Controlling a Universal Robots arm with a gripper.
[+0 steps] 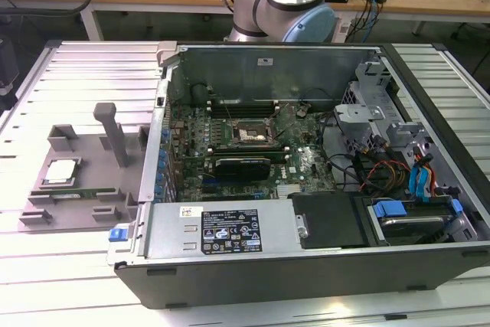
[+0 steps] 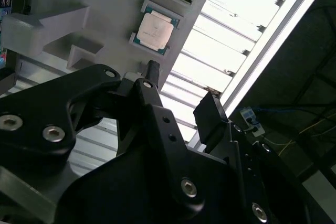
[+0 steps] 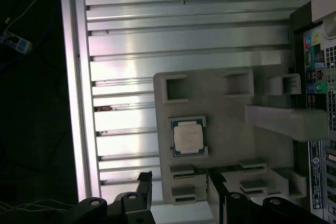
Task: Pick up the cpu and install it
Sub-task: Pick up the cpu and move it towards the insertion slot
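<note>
Slatted metal desk (image 1: 61,281) carries an open computer case (image 1: 268,59), its motherboard socket (image 1: 251,134) bare. Just beside the case, on the exterior view's left, lies a grey holder (image 1: 88,143). In both wrist views the tool (image 2: 181,85) (image 3: 178,179) stands with fingers apart and nothing between them, seemingly above the holder's edge. The cpu (image 1: 61,171) (image 2: 155,31) (image 3: 188,136) sits flat in a square recess on the holder's side away from the case, apart from the tool.
</note>
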